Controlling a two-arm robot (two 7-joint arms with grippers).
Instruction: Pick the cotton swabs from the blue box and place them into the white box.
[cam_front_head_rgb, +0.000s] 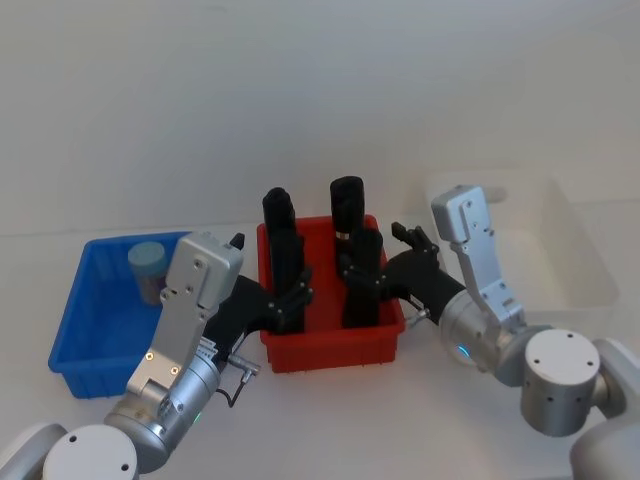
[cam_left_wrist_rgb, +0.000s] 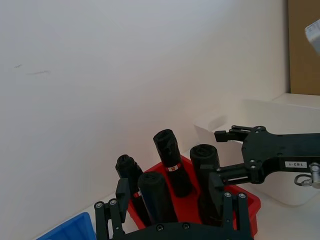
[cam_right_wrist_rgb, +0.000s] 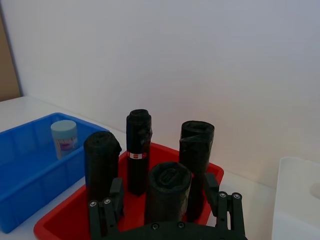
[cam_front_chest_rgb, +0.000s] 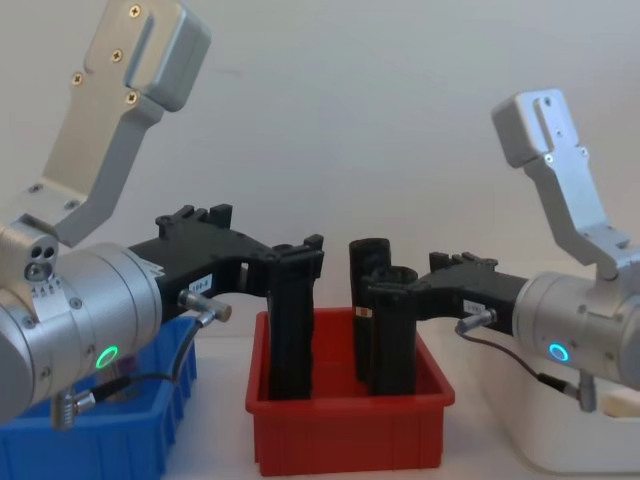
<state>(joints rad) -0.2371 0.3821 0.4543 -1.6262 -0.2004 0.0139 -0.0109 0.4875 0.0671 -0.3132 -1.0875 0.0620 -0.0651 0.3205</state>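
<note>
- Left gripper (cam_front_head_rgb: 290, 300) sits at centre frame over the red bin (cam_front_head_rgb: 330, 350), fingers spread around a black roll (cam_front_head_rgb: 284, 262) without pinching it; right gripper (cam_front_head_rgb: 362, 275) likewise straddles another roll, open
- Swab jar (cam_front_head_rgb: 147, 268) stands in the blue box (cam_front_head_rgb: 75, 330), left of frame; white box (cam_front_head_rgb: 590, 270) waits at right
- Risk: both grippers crowd the wrong bin; lifting sideways could topple rolls or clip each other
- Open room lies above the blue box; its near wall is low

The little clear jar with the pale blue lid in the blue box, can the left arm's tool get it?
Probably yes. The jar stands alone in the blue plastic box, open above; the left tool hovers over the neighbouring red bin.
</note>
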